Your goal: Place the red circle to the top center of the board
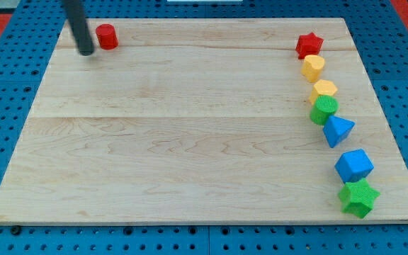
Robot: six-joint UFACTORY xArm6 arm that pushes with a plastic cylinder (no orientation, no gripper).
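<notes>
The red circle (106, 36) is a short red cylinder near the top left corner of the wooden board (190, 127). My tip (86, 52) is the lower end of a dark rod coming down from the view's top. It rests on the board just left of and slightly below the red circle, very close to it; I cannot tell whether they touch.
A column of blocks runs down the board's right side: a red star (309, 44), a yellow heart, a yellow hexagon (313, 67), a green circle (324, 109), a blue triangle (338, 130), a blue cube (353, 166) and a green star (358, 197). Blue pegboard surrounds the board.
</notes>
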